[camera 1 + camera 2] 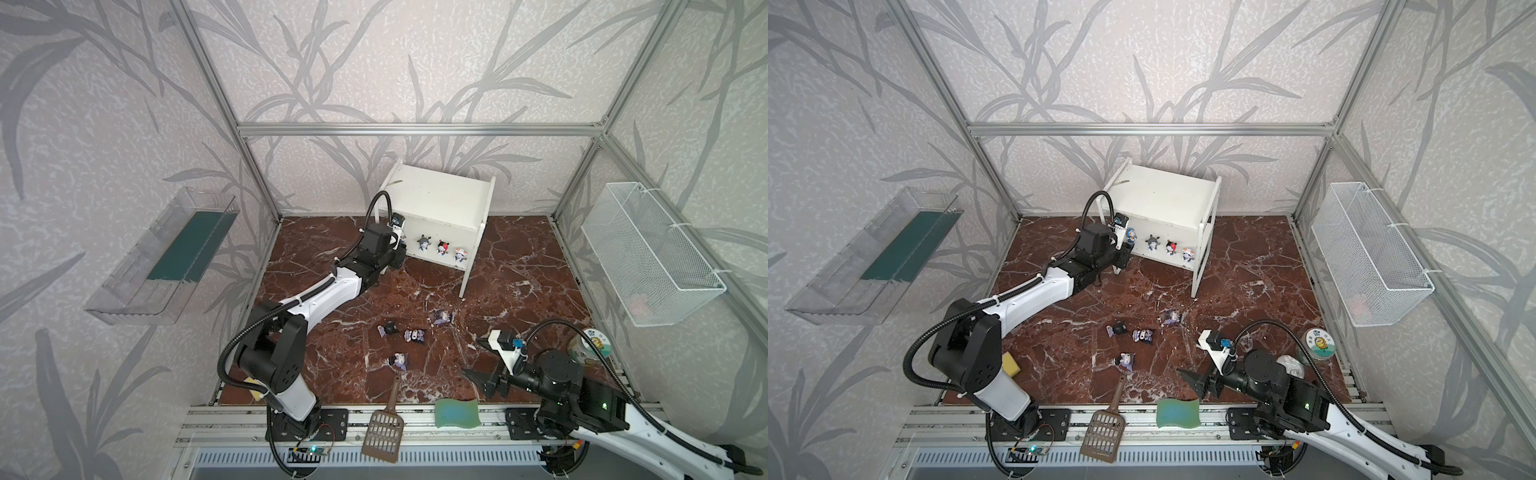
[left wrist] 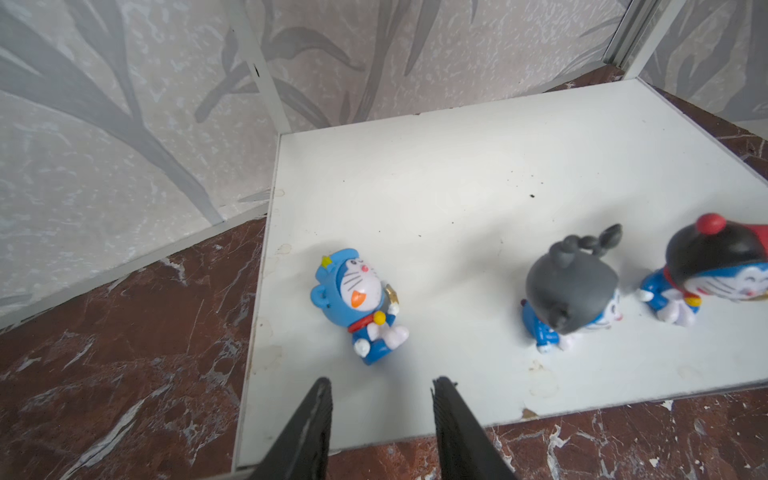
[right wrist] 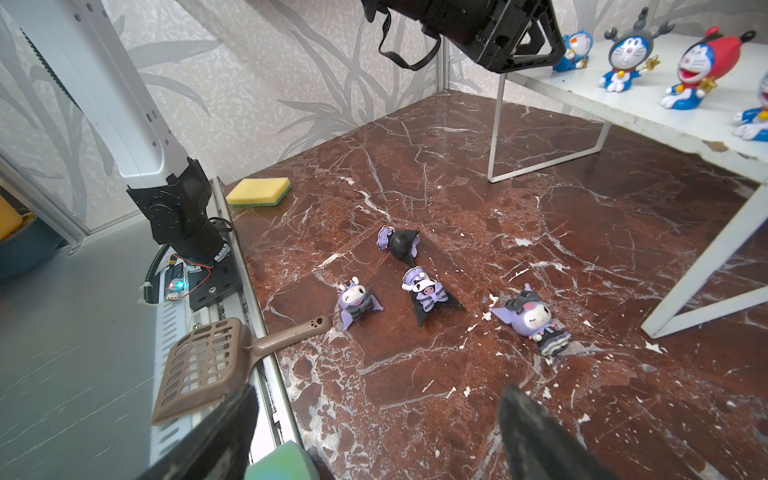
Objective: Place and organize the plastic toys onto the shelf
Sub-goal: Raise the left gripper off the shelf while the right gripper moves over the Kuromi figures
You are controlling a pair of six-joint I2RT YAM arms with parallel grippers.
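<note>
A brown scoop (image 1: 383, 434) is laid across the front edge of the red marble table (image 1: 523, 286). A green wavy sponge (image 1: 456, 412) is seen near it on the same edge. A yellow sponge (image 3: 258, 191) is set at the left side. A clear tray (image 1: 137, 291) is hung on the left wall, a white wire basket (image 1: 648, 249) on the right. A round flower tin (image 1: 1320, 343) is placed at the right side.
</note>
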